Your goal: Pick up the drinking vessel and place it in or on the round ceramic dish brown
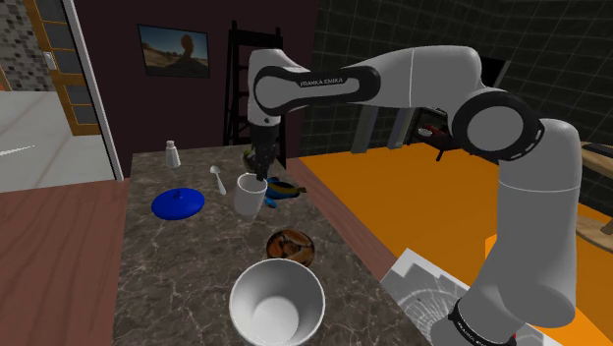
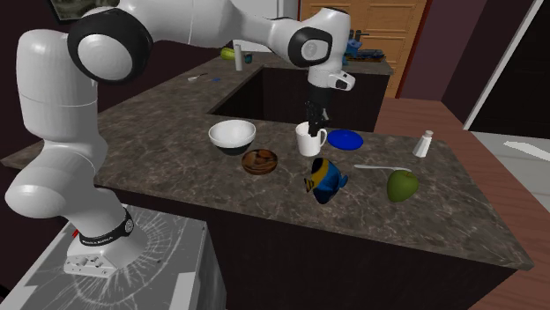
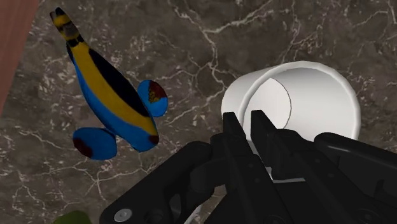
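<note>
The pincer (image 2: 315, 121) apparently clasps the white mug (image 2: 308, 143) by its rim.

I seem to be working in a home kitchen. The dark marbled stone table (image 1: 167, 256) runs like a counter and carries tableware: a big round white bowl (image 1: 277, 301), a white handled mug (image 1: 248, 201), a blue lid (image 1: 178, 202) and a small white shaker (image 1: 172, 154). Around it I see a framed landscape picture (image 1: 174, 50) on a dark red wall (image 1: 118, 98), a panelled wooden door (image 2: 392, 26) and a reddish plank floor (image 1: 49, 265).
</note>
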You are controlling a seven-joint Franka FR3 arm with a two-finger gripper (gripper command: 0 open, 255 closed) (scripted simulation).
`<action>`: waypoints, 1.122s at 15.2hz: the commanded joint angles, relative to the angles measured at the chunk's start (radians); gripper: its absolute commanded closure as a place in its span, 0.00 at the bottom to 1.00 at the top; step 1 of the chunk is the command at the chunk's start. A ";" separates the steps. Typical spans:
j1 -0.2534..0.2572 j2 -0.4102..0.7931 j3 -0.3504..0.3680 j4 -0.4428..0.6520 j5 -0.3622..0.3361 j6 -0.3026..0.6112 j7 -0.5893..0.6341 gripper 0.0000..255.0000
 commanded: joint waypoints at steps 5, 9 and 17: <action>-0.001 -0.131 0.011 -0.136 0.020 0.006 0.012 1.00; 0.002 -0.294 0.024 -0.335 0.049 0.046 0.025 1.00; 0.021 -0.514 0.044 -0.596 0.099 0.092 0.044 1.00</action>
